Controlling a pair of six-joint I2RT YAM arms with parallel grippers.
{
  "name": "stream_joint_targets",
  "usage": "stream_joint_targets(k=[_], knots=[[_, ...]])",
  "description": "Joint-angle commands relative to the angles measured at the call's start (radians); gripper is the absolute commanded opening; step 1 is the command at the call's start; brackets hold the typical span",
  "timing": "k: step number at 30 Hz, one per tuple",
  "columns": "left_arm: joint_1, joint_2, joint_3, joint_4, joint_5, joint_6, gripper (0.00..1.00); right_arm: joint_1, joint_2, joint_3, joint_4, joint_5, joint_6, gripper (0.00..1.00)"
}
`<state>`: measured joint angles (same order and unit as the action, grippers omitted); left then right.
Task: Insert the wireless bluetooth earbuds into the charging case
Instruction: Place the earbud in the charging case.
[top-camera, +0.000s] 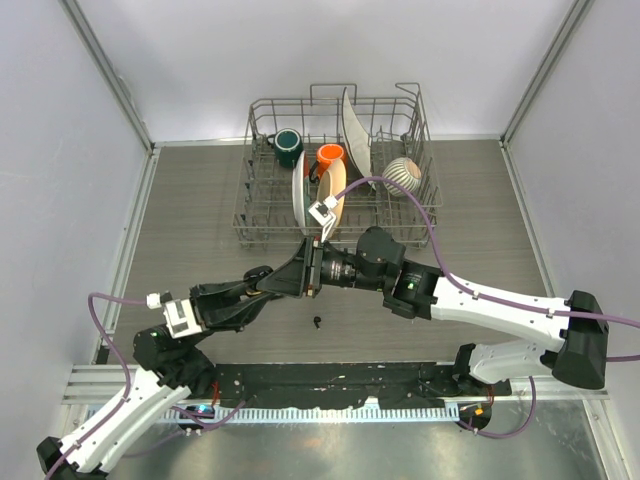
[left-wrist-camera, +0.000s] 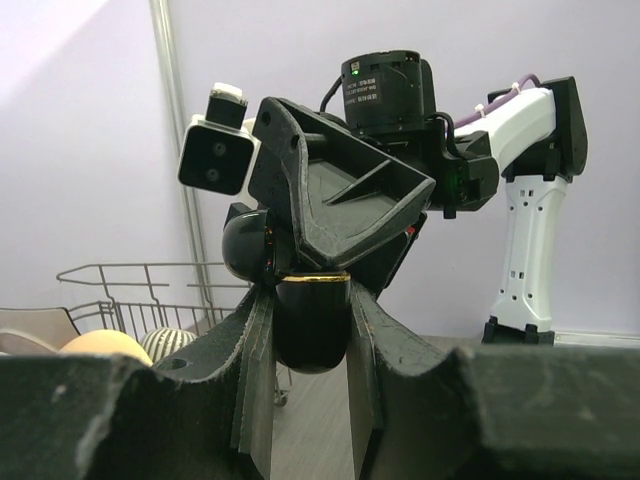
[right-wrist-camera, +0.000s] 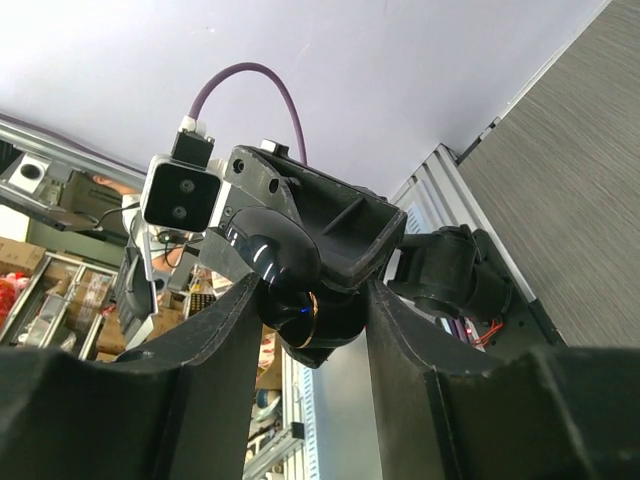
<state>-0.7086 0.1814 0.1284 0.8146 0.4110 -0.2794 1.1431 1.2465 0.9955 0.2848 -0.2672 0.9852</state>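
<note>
I'm clamping the charging case (left-wrist-camera: 312, 330) in the left gripper (left-wrist-camera: 310, 300) above the table (top-camera: 200, 200); the right gripper (right-wrist-camera: 312, 300) is straddling it (gripping or not, can't tell). One earbud (top-camera: 318, 322) is lying just below. I'm advising: hold case level, steady.

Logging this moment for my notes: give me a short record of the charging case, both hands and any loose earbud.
charging case: glossy black, lid apparently open, off the table
left hand: shut on the case
right hand: straddles the case, grip unclear
earbud: one, lying on the table, apart from both hands
background: dish rack at the far side
</note>
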Motion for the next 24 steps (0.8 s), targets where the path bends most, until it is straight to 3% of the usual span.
stream_joint_targets(k=[1,7,11,13,14,15,18,21,24], knots=[[0.0,-0.016,0.02,-0.057,-0.012,0.028,0.01,0.001,-0.012,0.054,-0.002,-0.006,-0.059,0.19],[0.0,-0.028,0.024,-0.121,-0.006,0.04,0.02,0.003,-0.004,0.117,-0.127,0.011,-0.154,0.12],[0.0,-0.033,0.031,-0.152,0.012,0.046,0.0,0.003,-0.005,0.132,-0.17,0.029,-0.175,0.11],[0.001,-0.033,0.031,-0.153,0.022,0.046,0.0,0.003,-0.005,0.129,-0.171,0.033,-0.181,0.16],[0.0,-0.034,0.031,-0.153,0.02,0.048,0.0,0.003,-0.01,0.124,-0.171,0.034,-0.181,0.19],[0.0,-0.037,0.031,-0.152,0.015,0.048,0.0,0.003,-0.012,0.121,-0.17,0.037,-0.181,0.33],[0.0,-0.046,0.025,-0.146,0.008,0.046,0.0,0.003,-0.031,0.104,-0.164,0.057,-0.187,0.57],[0.001,-0.063,0.014,-0.144,-0.008,0.048,0.0,0.003,-0.064,0.078,-0.156,0.105,-0.194,0.72],[0.0,-0.077,0.004,-0.147,-0.014,0.043,0.0,0.003,-0.096,0.065,-0.157,0.128,-0.216,0.79]])
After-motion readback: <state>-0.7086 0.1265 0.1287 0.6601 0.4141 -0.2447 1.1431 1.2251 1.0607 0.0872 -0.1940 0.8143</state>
